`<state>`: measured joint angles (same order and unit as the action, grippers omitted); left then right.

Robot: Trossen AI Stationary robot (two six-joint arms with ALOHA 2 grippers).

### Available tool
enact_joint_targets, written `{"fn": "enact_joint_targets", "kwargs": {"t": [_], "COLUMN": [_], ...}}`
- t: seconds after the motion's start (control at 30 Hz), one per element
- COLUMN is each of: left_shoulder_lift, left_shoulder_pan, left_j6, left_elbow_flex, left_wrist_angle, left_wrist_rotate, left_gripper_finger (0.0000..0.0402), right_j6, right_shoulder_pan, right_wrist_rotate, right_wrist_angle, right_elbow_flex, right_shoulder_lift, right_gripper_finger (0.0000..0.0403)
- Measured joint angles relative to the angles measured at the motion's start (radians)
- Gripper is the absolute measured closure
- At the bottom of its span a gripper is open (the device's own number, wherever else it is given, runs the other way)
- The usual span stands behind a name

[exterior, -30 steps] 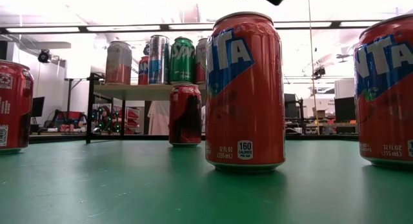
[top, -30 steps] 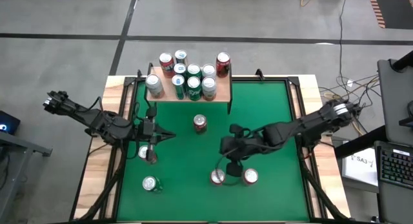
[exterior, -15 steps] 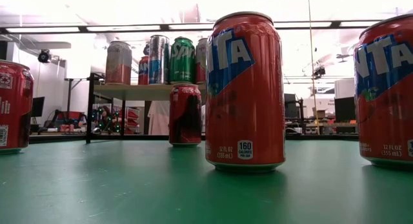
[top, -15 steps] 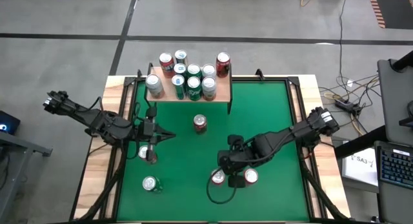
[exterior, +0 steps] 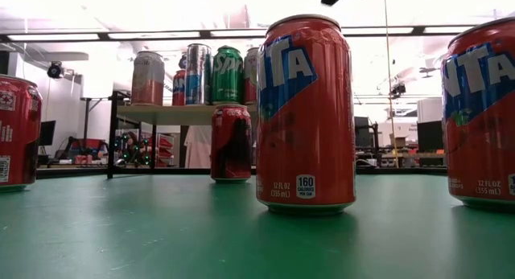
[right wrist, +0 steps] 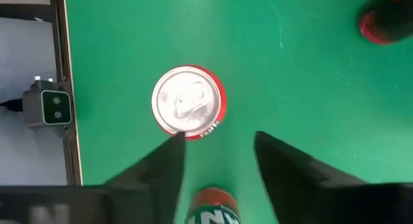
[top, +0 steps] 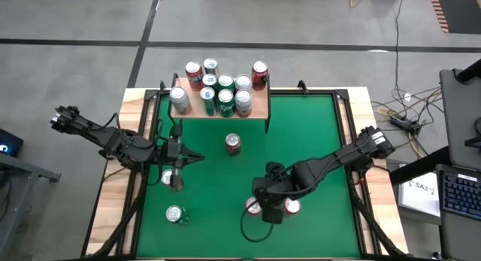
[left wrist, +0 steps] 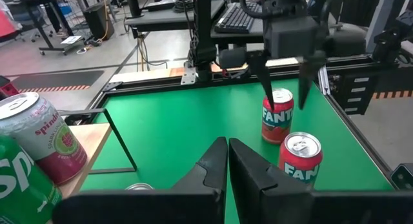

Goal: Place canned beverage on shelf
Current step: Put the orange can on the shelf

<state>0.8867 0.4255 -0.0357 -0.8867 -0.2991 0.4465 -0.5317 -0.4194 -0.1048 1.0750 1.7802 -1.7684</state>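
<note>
Right wrist view looks straight down past the right gripper (right wrist: 216, 166), whose fingers stand apart and grasp nothing, above two upright red Fanta cans (top: 254, 207) near the green table's (top: 316, 133) front edge. Left gripper (top: 197, 158) hangs clenched and empty at the table's left side, with a silver-topped can (top: 174, 213) and another can just beside it. The shelf (top: 259, 107) at the back carries a cluster of cans, Sprite (exterior: 227, 74) readable among them, and one red can (top: 233, 144) stands just before it.

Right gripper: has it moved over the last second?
Yes. The right gripper has dropped from beside the lone red can toward the table's near edge, over two orange Fanta cans, fingers open.
</note>
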Motion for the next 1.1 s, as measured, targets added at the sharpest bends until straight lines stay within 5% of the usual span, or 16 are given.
{"fn": "enact_joint_targets", "kwargs": {"t": [0.33, 1.1], "left_shoulder_lift": [0.000, -0.001], "left_shoulder_pan": [0.000, 0.000], "left_j6": [0.000, 0.003], "left_elbow_flex": [0.000, 0.000], "left_wrist_angle": [-0.001, 0.005], "left_wrist_rotate": [0.000, 0.000], "left_gripper_finger": [0.0402, 0.0402], "right_j6": [0.034, 0.082], "right_shoulder_pan": [-0.002, 0.002], "right_wrist_rotate": [0.074, 0.080], "right_wrist_angle": [-0.041, -0.125], "right_elbow_flex": [-0.001, -0.011], "right_shoulder_lift": [-0.082, -0.210], "right_gripper_finger": [0.0046, 0.0037]}}
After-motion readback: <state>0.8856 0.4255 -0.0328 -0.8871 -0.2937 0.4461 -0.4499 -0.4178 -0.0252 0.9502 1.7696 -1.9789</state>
